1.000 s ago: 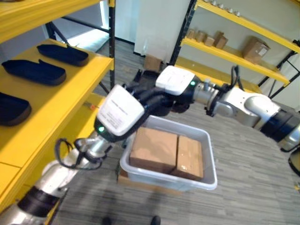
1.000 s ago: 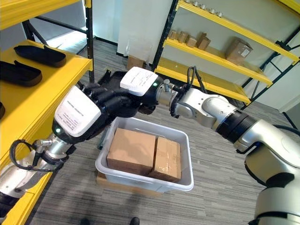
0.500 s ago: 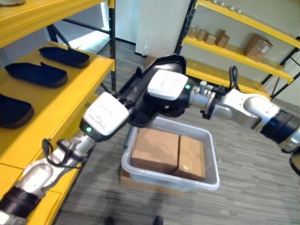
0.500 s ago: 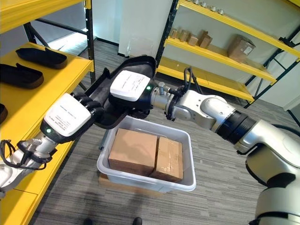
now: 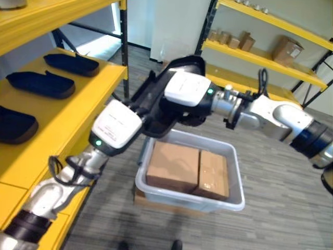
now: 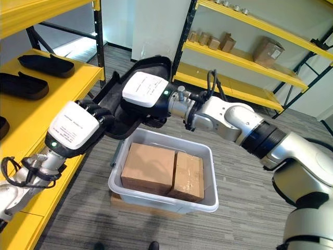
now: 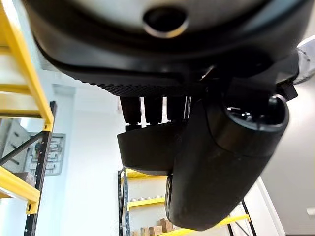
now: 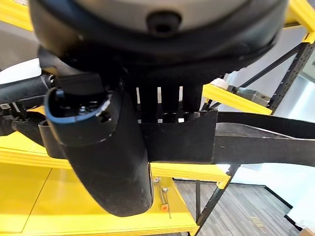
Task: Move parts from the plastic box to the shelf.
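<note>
Both hands, left and right, grip a black part (fingers curled round it), now held above the box, heading toward the shelf's front edge.

silver-grey arms, dark left hand and right hand with white back plates.
</note>
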